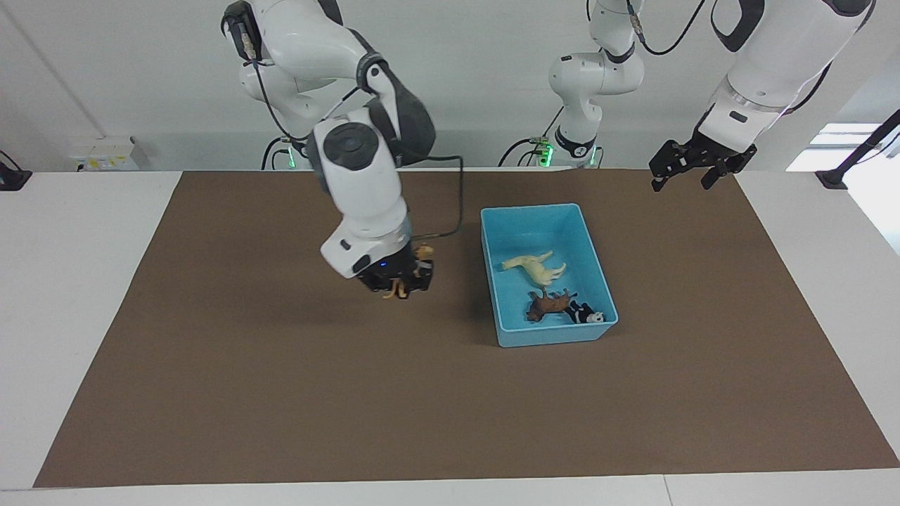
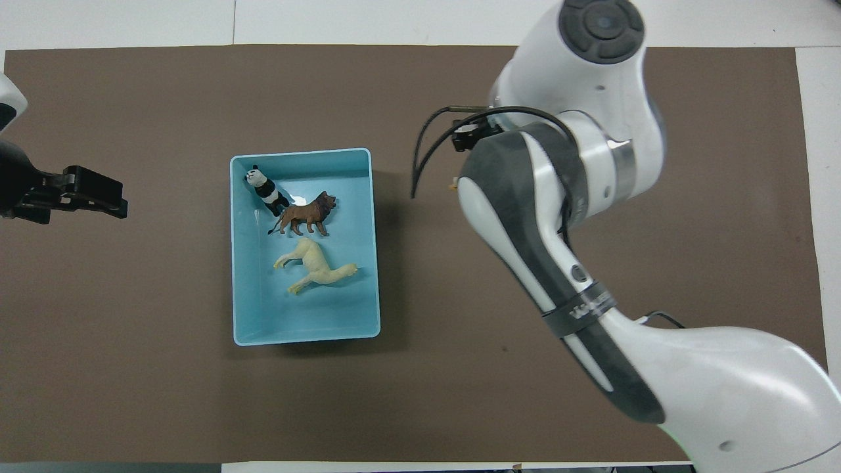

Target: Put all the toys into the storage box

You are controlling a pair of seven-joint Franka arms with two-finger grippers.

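My view: white counter under 1 brown mat; plain white wall; 1 small white box at counter's edge; bright daylight patch.

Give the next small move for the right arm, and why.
Probably carry the tiger, held in the right gripper above the mat, sideways over the storage box. The horse, brown animal and panda already lie inside.
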